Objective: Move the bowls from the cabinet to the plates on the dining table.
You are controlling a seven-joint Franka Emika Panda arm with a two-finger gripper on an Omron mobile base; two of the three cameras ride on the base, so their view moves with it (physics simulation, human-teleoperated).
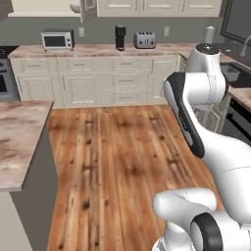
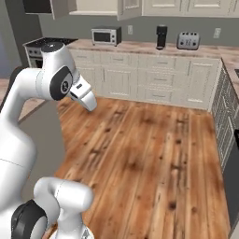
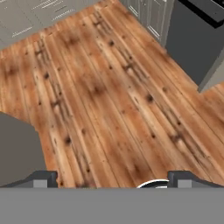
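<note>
The hand (image 3: 111,179), fingers spread wide and gripping nothing, is pointing down at the wooden floor (image 3: 109,96), while one bowl (image 1: 75,8) is sitting at the open edge of the cabinet (image 1: 49,7) above the far surface (image 1: 98,50); no writing is legible.

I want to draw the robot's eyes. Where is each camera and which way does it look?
Left base view: behind the arm on its left, facing the far counter; white arm at lower right.
Right base view: behind on its right, facing that counter; arm at lower left.
Hand view: on the hand, looking down at the wood floor; gripper fingertips at bottom.
Both base views share the microwave, toaster and floor.
</note>
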